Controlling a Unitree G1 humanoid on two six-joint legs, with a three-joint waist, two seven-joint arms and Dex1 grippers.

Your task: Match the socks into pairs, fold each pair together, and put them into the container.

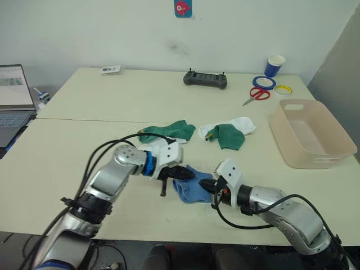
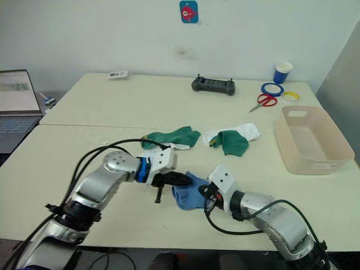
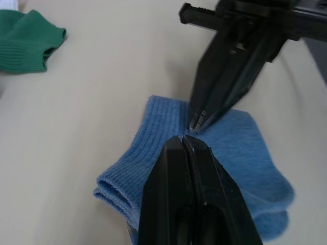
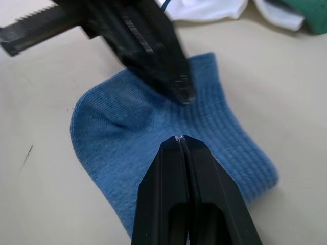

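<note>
Right hand (image 1: pixel 209 185) nearest the camera: fingers pressed together, tips resting on the near-right edge of the light blue socks (image 1: pixel 190 187). No fabric is seen between the fingers, so it reads as clenched and empty, pressing rather than pinching. Left hand (image 1: pixel 181 173) comes in from the opposite side, fingers likewise closed, tips down on the far-left part of the same blue bundle. In the left wrist view a doubled cuff edge is seen, so the two blue socks are judged to be stacked or folded together already.

Outward from there: one dark green sock (image 1: pixel 167 132) lies flat just beyond the left hand. A second dark green sock (image 1: pixel 228 136) is laid over a white sock (image 1: pixel 239 123) further right. Another bit of white fabric shows by the left wrist, partly hidden by it.

The container (image 1: pixel 312 134) sits at the right side of the table (image 1: pixel 84 107), well apart from the socks, and is seen empty.

Progress estimate: early. Blue pair matched and probably mid-fold; nothing binned. Green and white pairs not yet matched or folded. All three pairs still to be put in the container.

Far edge clutter, untouched: black controller (image 1: pixel 205 79), red scissors (image 1: pixel 257 94), tape rolls (image 1: pixel 264 82), blue paper cup (image 1: pixel 274 65). Laptop (image 1: pixel 14 98) at far left.
</note>
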